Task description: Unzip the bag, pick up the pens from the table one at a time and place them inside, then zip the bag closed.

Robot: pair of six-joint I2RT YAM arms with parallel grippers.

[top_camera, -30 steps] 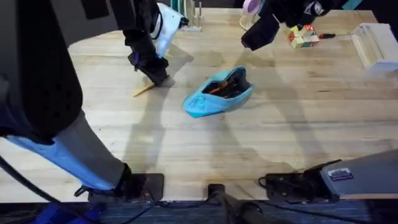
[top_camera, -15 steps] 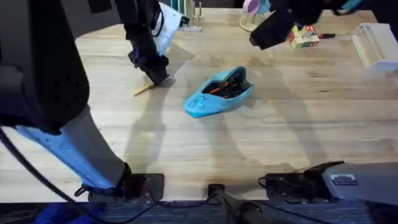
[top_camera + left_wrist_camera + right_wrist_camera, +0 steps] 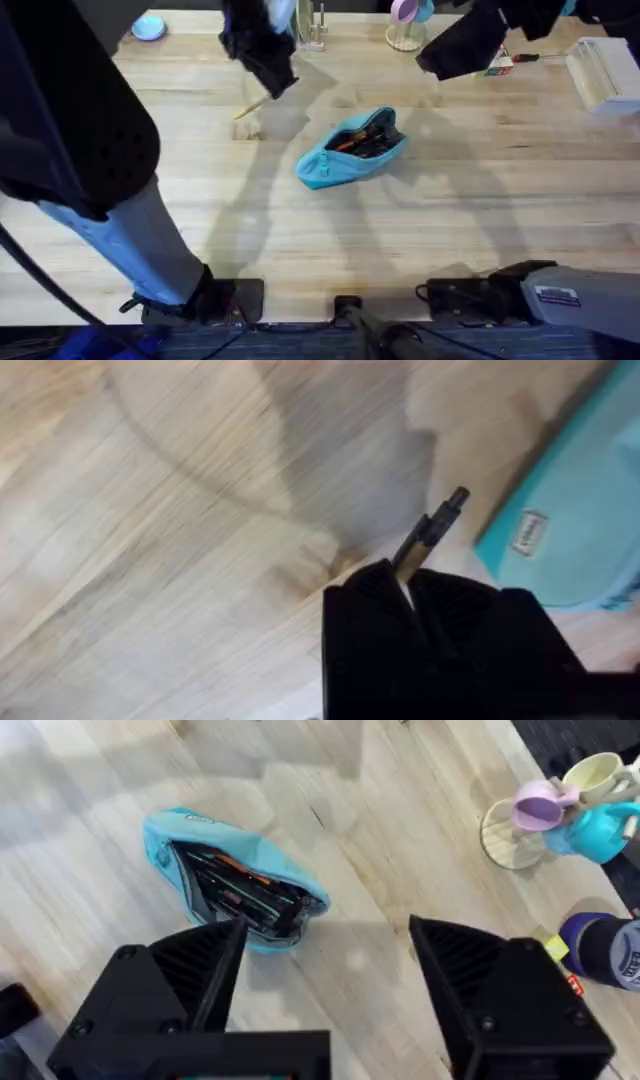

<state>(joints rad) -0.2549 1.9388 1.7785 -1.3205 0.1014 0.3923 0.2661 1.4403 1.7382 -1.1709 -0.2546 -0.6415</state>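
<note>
Overhead, the left arm's big dark body hid much of the table (image 3: 420, 230) on that side. The left gripper (image 3: 272, 78) was up off the wood near the far edge, and it looked blurry. A thin yellow-orange pen (image 3: 250, 106) stuck out below it. From the left wrist, the black fingers (image 3: 365, 595) pinched the pen (image 3: 432, 532) tight, with its dark tip poking out past them. A corner of the bag (image 3: 570, 530) was close by, cut off at the edge. The right gripper (image 3: 462, 48) hung high over the far side near a cup stand (image 3: 405, 25). From the right wrist, its two fingers (image 3: 480, 970) were spread wide and held nothing. The light blue bag (image 3: 232, 890) lay open below, with dark pens inside. The bag (image 3: 350, 148) sat mid-table with bare wood all around it.
</note>
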